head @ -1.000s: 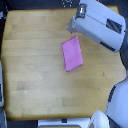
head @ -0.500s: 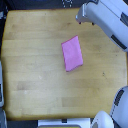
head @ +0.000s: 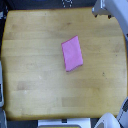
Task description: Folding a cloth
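You see the cloth [head: 72, 53] lying flat near the middle of the wooden table [head: 30, 75], slightly tilted, free of any grip, which suggests it is laid out for a fold or just left after one. The arm [head: 111, 7] sits at the exterior view's top right corner, farther back than a second ago; its fingers are small and hard to read, so you cannot tell their state.

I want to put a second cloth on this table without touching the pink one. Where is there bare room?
The cloth lies slightly above the middle of the wooden table. Bare wood surrounds it: broad patches toward the exterior view's left and along the bottom edge. The top right corner is crowded by the robot arm.
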Action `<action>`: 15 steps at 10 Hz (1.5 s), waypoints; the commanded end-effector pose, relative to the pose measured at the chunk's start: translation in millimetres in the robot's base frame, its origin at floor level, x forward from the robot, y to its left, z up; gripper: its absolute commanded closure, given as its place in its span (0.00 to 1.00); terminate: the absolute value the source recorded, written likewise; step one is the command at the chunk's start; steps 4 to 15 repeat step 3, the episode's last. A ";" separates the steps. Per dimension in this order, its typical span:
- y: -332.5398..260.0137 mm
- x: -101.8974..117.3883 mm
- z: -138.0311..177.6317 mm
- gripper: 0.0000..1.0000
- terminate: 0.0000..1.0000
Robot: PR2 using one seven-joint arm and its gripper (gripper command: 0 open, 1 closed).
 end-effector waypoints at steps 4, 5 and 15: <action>-142.6 -4.8 10.0 0.00 1.00; -142.6 -4.8 10.0 0.00 1.00; -142.6 -4.8 10.0 0.00 1.00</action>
